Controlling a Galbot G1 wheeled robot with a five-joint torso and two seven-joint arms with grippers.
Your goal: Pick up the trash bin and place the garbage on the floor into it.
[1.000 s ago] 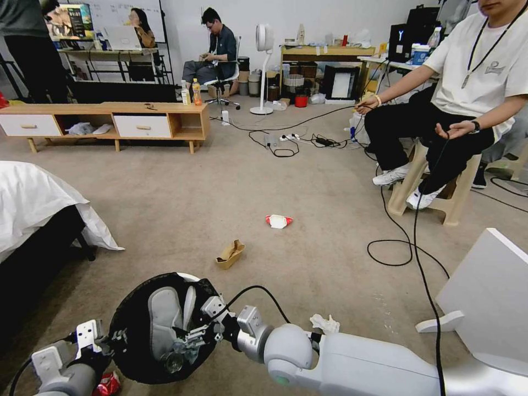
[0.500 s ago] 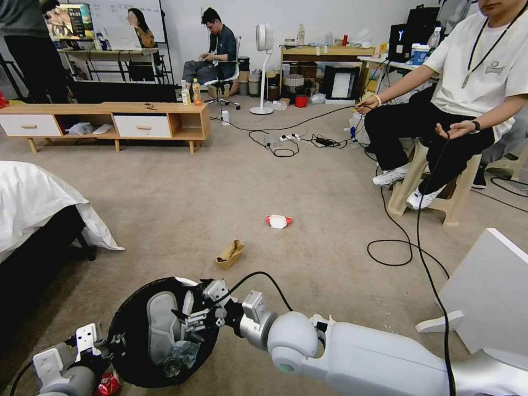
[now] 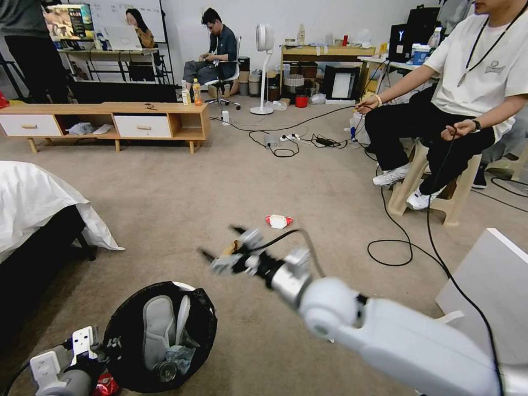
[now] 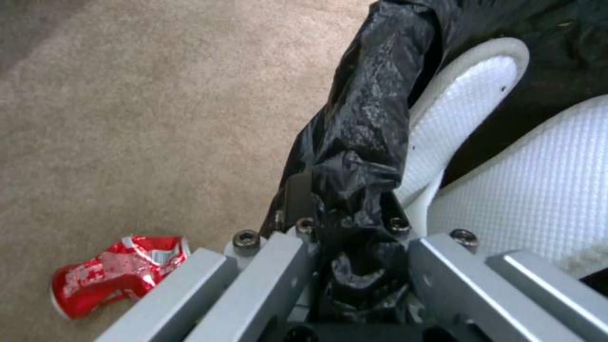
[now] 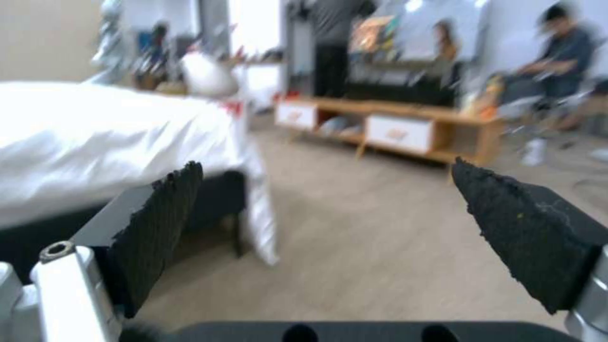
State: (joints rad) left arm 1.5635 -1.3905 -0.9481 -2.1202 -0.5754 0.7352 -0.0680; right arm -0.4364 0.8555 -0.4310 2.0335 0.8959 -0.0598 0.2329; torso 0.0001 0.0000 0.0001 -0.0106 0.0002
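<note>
I am looking across the floor [image 3: 181,192], a beige carpet that runs from my base to the far wall. The trash bin [image 3: 159,335] sits near and to the left, its black liner bunched over the white rim, with a clear bottle and a pale wad lying in it. My left gripper [image 4: 355,266] is clamped on the rim and liner at the bin's near-left edge, so the bin is in my hold. My right arm reaches out over the carpet beyond the bin, and the right gripper [image 3: 223,245] is spread wide and empty, with both dark pads showing well apart in the right wrist view.

I judge the step in hand to be fetching the next piece. The tan folded cardboard [image 3: 234,248] lies just under that gripper, partly hidden by it. The red-and-white packet [image 3: 278,221] is a little farther off and to the right. A crushed red drink can [image 4: 117,275] lies near, just left of the bin by my left gripper.

To do this well, I would keep the bin level and steady, lower the jaws straight over the cardboard's raised fold and close on the fold rather than scraping the carpet; the cardboard looks light and may skid
</note>
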